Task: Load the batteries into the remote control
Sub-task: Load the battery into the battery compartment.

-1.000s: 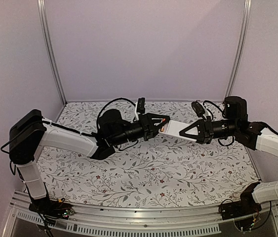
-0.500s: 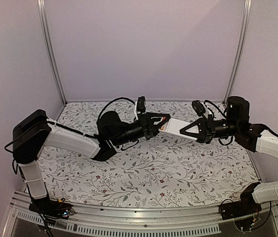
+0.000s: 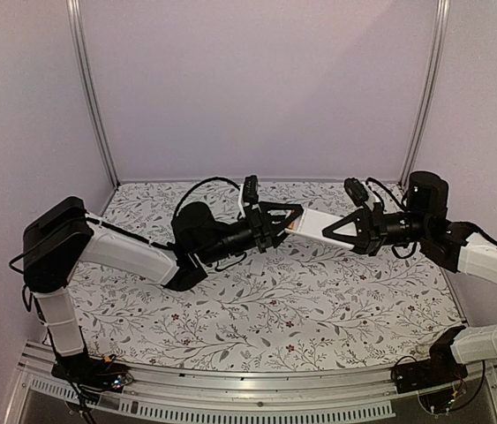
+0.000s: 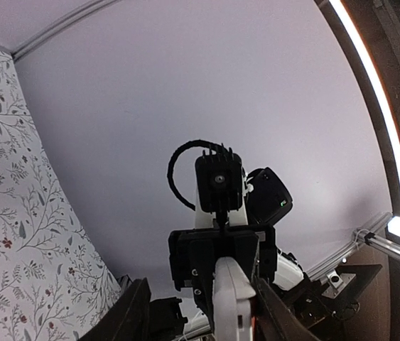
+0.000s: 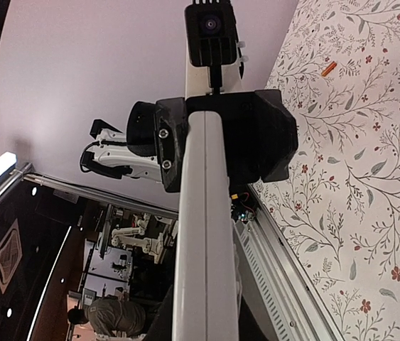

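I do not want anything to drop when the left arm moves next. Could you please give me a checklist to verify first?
1. Right gripper shut on the remote control: ok.
2. Remote control held in the air above the table: ok.
3. Left gripper open, its fingers either side of the remote control's end: ok.
4. Anything seated inside the remote control: cannot tell, that part is hidden.
5. All batteries loaded: not ok, a loose battery lies on the table.
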`<move>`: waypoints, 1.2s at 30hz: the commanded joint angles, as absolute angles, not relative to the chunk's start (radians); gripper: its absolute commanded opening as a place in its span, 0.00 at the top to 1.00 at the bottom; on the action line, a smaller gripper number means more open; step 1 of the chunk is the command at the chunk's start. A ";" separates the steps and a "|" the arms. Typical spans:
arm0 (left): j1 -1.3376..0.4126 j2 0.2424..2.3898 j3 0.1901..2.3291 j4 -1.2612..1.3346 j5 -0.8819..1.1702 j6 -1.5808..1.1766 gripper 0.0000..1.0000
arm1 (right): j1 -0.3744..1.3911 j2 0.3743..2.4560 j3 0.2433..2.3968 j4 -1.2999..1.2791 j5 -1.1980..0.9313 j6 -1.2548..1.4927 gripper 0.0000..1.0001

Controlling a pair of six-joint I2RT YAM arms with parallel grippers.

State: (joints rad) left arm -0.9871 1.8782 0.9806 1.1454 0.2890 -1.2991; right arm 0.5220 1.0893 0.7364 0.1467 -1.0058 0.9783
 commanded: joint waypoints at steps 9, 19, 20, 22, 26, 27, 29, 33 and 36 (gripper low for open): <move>-0.959 1.728 1.040 0.682 0.310 -0.979 0.32 | 0.497 1.075 0.721 0.271 -0.983 0.846 1.00; -0.935 1.520 1.123 0.328 0.304 -0.626 0.01 | 0.498 1.111 0.709 0.112 -0.976 0.691 1.00; -0.933 1.512 1.141 0.271 0.305 -0.594 0.00 | 0.499 1.110 0.709 0.102 -0.978 0.680 1.00; -0.933 1.512 1.183 0.117 0.310 -0.529 0.00 | 0.500 1.105 0.718 0.079 -0.984 0.655 1.00; -0.934 1.525 1.228 -0.043 0.360 -0.441 0.05 | 0.510 1.102 0.740 0.013 -0.998 0.593 1.00; -0.935 1.529 1.235 -0.067 0.362 -0.436 0.09 | 0.514 1.100 0.749 -0.013 -0.996 0.568 1.00; -0.939 1.538 1.246 -0.106 0.355 -0.430 0.16 | 0.523 1.098 0.767 -0.075 -0.993 0.517 1.00; -0.956 1.579 1.287 -0.176 0.343 -0.421 0.29 | 0.530 1.102 0.783 -0.108 -0.992 0.469 1.00; -0.960 1.609 1.306 -0.183 0.376 -0.434 0.37 | 0.539 1.110 0.790 -0.114 -0.998 0.458 1.00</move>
State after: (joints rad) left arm -0.9524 1.5707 1.2675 -0.0929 0.3382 -0.4526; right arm 0.5259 1.1080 0.7532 -0.0719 -0.9817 0.5209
